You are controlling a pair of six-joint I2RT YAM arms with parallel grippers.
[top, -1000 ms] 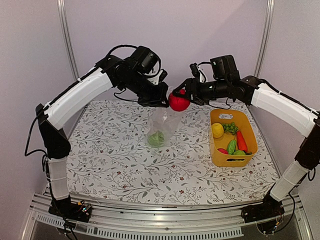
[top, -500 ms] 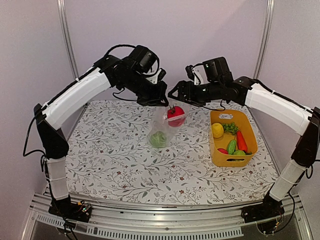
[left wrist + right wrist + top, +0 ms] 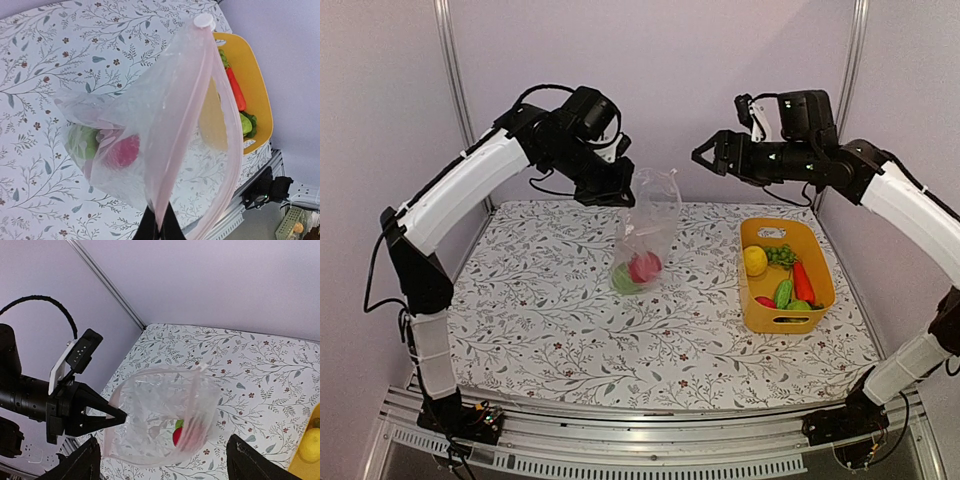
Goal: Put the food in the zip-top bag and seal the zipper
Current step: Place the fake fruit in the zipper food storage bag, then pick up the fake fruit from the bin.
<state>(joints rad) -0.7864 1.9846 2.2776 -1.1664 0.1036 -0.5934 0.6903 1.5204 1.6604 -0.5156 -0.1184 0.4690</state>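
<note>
Top external view is showing left jaws clamping the clear crinkly zip-top bag (image 3: pixel 649 218) by its top edge, mouth open for loading, while right jaws are hanging apart, empty.

1 clear bag (image 3: pixel 650 215), 1 red ball (image 3: pixel 644 266), 1 green ball (image 3: pixel 623 280), 1 yellow basket (image 3: pixel 770 322), 1 lemon (image 3: pixel 755 260), 1 carrot (image 3: pixel 802 281).
</note>
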